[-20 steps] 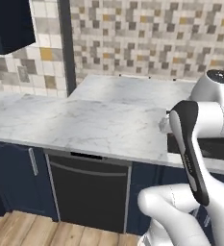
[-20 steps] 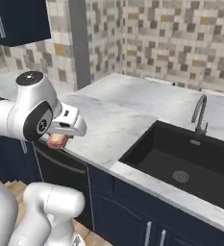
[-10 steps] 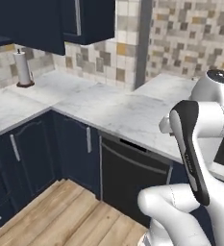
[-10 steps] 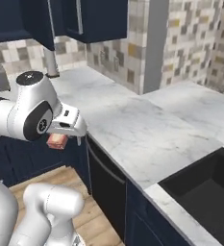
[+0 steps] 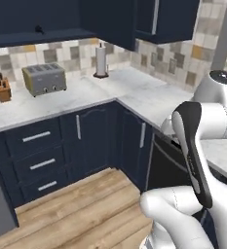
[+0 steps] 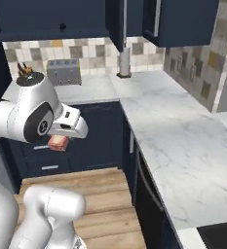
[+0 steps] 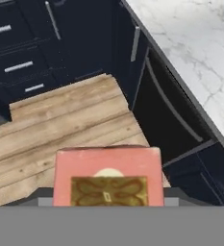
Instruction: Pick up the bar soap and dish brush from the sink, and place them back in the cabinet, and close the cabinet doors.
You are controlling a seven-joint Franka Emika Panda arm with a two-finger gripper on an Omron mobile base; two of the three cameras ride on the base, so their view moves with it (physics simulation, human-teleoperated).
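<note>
honestly the bar soap [image 7: 107,177] looks like a small, stiff, probably slick block best pinched across its flat faces, and the gripper [image 6: 61,141] has it clamped between the fingers, carried mid-air above the wood floor [image 7: 60,120] by the navy drawers [image 6: 42,155].

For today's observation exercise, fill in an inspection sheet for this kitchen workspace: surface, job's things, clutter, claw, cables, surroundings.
Surface: white marble counter runs round the corner.
Job's things: bar soap held in the claw, above the wooden floor; wall cabinet open, a small dark item on its shelf, too small to identify.
Clutter: toaster, knife block, paper towel roll on the counter.
Claw: claw closed on the soap.
Cables: nothing seen.
Surroundings: navy drawers, mosaic tile backsplash.
</note>
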